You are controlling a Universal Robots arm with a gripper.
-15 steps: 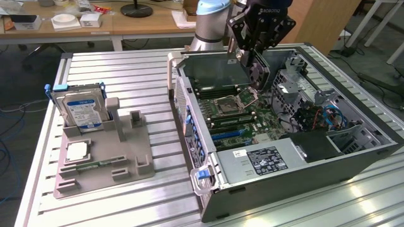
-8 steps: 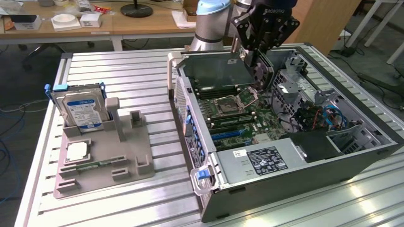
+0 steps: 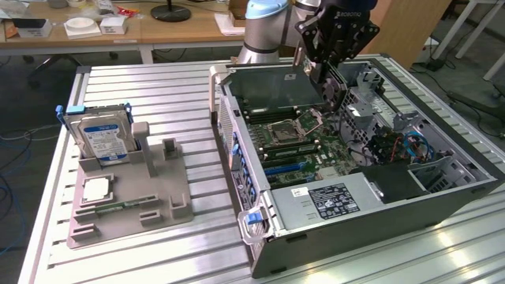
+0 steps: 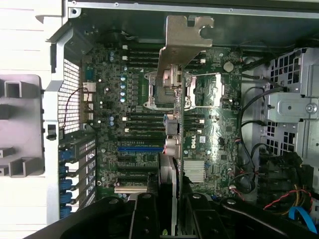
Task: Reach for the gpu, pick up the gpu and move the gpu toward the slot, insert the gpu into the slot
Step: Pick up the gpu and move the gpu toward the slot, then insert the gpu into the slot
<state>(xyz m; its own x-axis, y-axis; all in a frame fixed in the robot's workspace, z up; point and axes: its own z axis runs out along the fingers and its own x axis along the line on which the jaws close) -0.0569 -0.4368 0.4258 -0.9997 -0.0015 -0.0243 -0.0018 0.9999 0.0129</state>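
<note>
Black claw point(image 4: 169, 225) was clamped tight on the gpu point(image 3: 272, 89), holding it on edge above the motherboard point(image 3: 316, 148) inside the open computer case point(image 3: 442, 195). Its silver bracket point(image 4: 187, 35) stuck out away from the claw. The hard drive point(image 3: 103, 139) sat in a gray holder point(image 3: 134, 207) on the desk point(image 3: 158, 83), well apart.

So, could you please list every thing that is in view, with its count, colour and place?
computer case: one, dark grey, open, the exterior view's right
motherboard: one, green, inside the case
power supply: one, silver, inside the case
gpu: one, dark with silver bracket, held above the motherboard
holder: one, grey, the exterior view's left
hard drive: one, silver with blue label, upright in the holder
memory stick: one, green, lying on the holder
table: one, silver, under case and holder
gripper: one, black, shut on the gpu
</note>
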